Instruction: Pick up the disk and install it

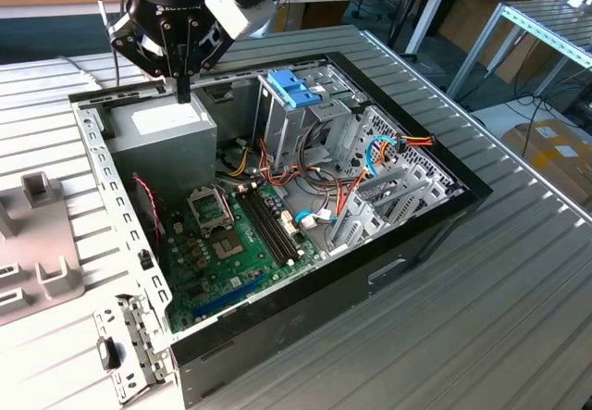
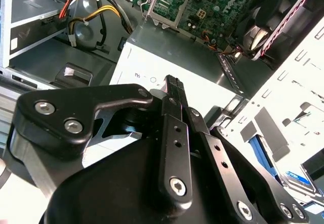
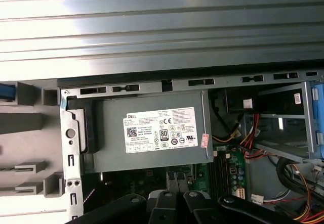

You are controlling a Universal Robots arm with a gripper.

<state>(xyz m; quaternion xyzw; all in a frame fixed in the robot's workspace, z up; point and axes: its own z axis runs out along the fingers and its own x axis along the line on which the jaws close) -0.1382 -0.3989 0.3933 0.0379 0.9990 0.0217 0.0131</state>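
One disk: the disk (image 2: 262, 154) lies outside the computer case (image 1: 370, 276). In the second wrist view its light-blue carrier edge and a labelled grey face show past the case's pale side rail (image 1: 99, 165). In the first wrist view a blue end tab (image 3: 4, 92) sits next to the grey holder blocks.
Holder: the grey holder blocks (image 1: 37, 190) stand on the table on the exterior view's left, just beside the case.
Disk to claw: well apart, with the side rail between them and no contact.
Claw: the gripper (image 1: 183, 95) hangs over the power supply near its end toward the drive cage. Its fingers are pressed together with nothing between them.
Power supply: the grey power supply (image 1: 165, 130) sits in the case corner under the gripper, with its white label facing up in the first wrist view.
Drive cage: the metal drive cage (image 1: 310, 123) stands on the exterior view's right of the power supply. A separate light-blue carrier end (image 1: 294, 86) sits at its top.
Motherboard: the green motherboard (image 1: 231, 243) lies flat on the case floor, with red, yellow and blue cables running across to the cage.
Table: the ribbed metal table (image 1: 518, 271) carries the open case.
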